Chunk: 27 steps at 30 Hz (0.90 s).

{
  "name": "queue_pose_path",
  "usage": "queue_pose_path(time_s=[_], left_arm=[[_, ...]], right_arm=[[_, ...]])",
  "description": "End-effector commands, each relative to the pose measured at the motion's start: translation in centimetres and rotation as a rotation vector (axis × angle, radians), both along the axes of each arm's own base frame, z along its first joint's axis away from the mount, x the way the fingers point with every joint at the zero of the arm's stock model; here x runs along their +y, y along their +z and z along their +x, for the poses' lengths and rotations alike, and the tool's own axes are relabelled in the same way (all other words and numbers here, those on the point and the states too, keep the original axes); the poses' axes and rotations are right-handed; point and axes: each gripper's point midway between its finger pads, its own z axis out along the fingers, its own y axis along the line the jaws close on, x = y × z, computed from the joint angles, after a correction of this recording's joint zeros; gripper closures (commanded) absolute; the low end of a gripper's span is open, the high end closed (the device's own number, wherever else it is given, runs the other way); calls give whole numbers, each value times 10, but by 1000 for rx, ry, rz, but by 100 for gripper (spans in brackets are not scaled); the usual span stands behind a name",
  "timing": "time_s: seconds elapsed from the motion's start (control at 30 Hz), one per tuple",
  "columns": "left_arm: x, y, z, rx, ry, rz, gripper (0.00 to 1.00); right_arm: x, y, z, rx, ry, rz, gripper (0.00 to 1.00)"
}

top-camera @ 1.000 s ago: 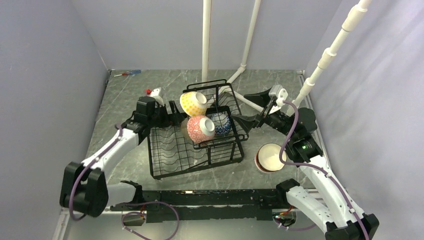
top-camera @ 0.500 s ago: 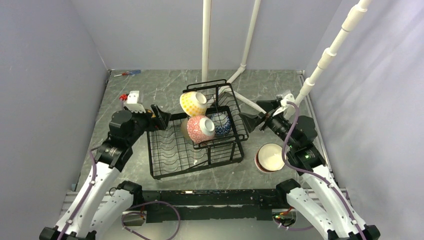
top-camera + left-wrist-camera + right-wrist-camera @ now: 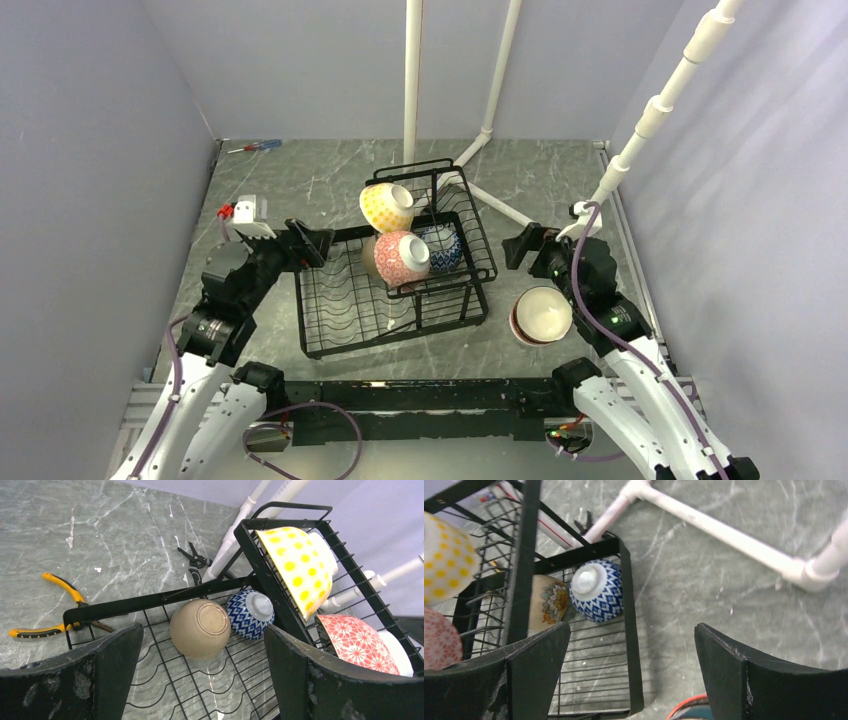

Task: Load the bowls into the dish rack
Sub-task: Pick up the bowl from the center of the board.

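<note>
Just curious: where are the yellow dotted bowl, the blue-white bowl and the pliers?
yellow dotted bowl [image 3: 299, 565], left wrist view, dotted wall.
blue-white bowl [image 3: 602, 602], right wrist view, patterned wall.
pliers [image 3: 65, 586], left wrist view, upper yellow handle.

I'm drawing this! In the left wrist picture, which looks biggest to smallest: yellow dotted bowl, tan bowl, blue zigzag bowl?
Largest first:
yellow dotted bowl (maybe just nearer the camera)
tan bowl
blue zigzag bowl

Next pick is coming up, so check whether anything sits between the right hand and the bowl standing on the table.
Nothing visible does. The right hand hangs open over bare table. The bowl stands just nearer the arm bases, beside the dish rack but apart from it.
</note>
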Motion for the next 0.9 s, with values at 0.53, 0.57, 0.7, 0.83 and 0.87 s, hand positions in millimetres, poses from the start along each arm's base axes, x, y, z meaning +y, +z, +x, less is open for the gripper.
queue_pose_path(time_s=[0.53,0.57,0.7,0.83,0.87], left_arm=[[-6,-33,16,157,23,-29,5],[-7,-34,16,158,19,-33,5],[-8,-37,16,163,15,-40,5],[-9,-40,16,172,15,-38,5],[-9,-41,16,175,13,-35,5]], right_arm=[[-8,-54,-48,341,-123,155,7],[-7,-54,-50,349,-120,156,7],[-6,-57,-53,368,-109,153,10],[-4,-62,-57,396,-98,155,15],[-3,-64,-59,403,-95,155,16]])
